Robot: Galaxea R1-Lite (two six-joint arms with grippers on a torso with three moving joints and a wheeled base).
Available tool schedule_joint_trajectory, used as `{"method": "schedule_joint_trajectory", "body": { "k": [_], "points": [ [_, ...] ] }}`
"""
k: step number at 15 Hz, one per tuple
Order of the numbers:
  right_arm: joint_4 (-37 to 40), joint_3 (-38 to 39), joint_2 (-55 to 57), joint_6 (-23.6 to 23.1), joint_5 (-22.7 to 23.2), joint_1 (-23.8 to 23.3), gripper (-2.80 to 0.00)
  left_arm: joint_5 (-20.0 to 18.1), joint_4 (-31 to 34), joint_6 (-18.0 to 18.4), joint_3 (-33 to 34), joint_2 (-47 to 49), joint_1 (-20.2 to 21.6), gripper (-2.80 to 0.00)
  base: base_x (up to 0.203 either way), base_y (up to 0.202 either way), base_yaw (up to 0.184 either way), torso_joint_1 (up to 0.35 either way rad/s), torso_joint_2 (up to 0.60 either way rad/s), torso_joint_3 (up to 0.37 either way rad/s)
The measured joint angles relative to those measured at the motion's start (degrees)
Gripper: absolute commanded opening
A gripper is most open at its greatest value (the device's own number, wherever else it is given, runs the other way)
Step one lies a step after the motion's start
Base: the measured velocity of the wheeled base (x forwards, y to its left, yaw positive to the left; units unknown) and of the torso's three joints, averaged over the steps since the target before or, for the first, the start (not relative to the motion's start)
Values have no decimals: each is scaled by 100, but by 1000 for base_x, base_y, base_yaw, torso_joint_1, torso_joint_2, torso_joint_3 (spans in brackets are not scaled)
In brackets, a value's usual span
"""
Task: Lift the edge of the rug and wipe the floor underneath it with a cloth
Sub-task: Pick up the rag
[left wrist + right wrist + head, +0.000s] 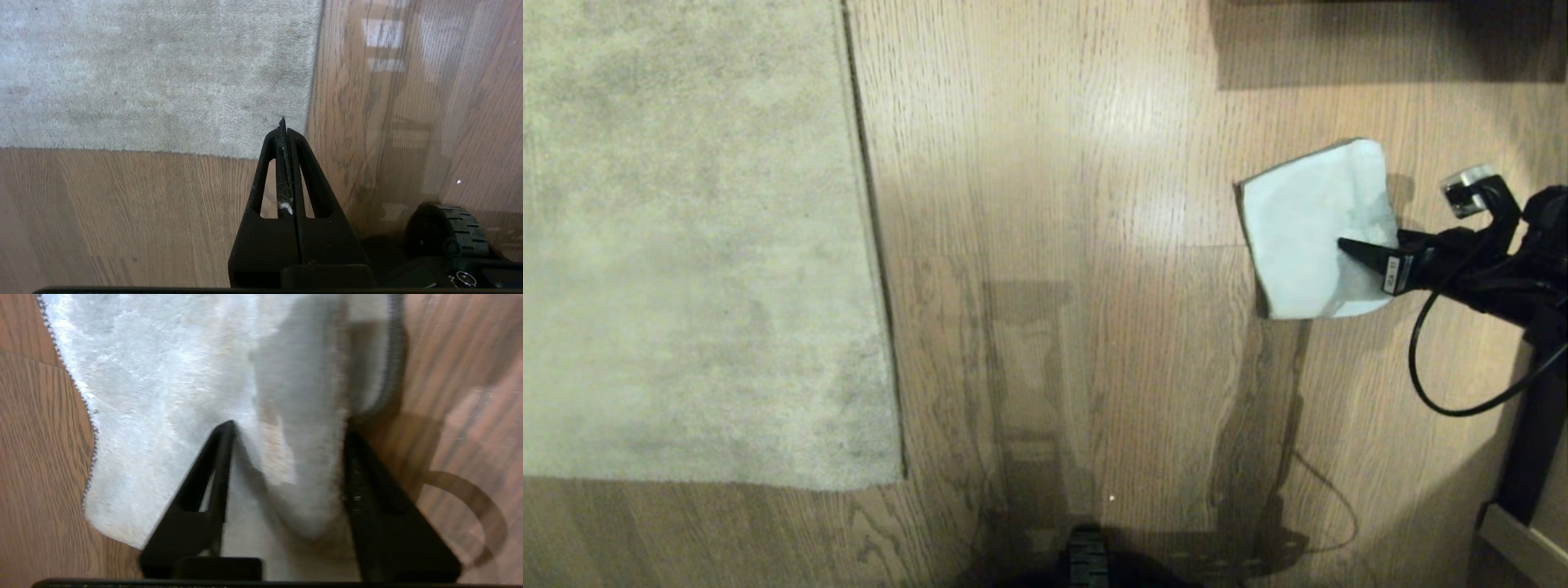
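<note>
The cloth (1307,229), pale blue-green with dark stitched edging, lies on the wood-plank floor (1054,245) at the right. My right gripper (1347,249) is down on its near-right side. In the right wrist view the cloth (163,375) puckers into a raised fold between the fingers of the right gripper (290,426), which still stand apart. The grey-beige rug (686,245) lies flat at the left, its rug edge (870,245) straight down to a corner (903,478). My left gripper (284,122) hangs shut and empty above that corner, out of the head view.
A black cable (1421,359) loops down from the right arm. A dark piece of furniture (1380,41) shades the floor at the top right. A pale furniture edge (1519,547) sits at the bottom right. The base's wheel (449,232) is near the rug corner.
</note>
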Motion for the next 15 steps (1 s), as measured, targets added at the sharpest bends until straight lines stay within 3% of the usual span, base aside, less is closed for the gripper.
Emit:
{"method": "schedule_joint_trajectory", "body": {
  "k": [15],
  "points": [
    [17,89,-428,11,-6,-81,-280,0,-2,5,0,0,0,-280,0,0,0,0,0,0]
  ]
}}
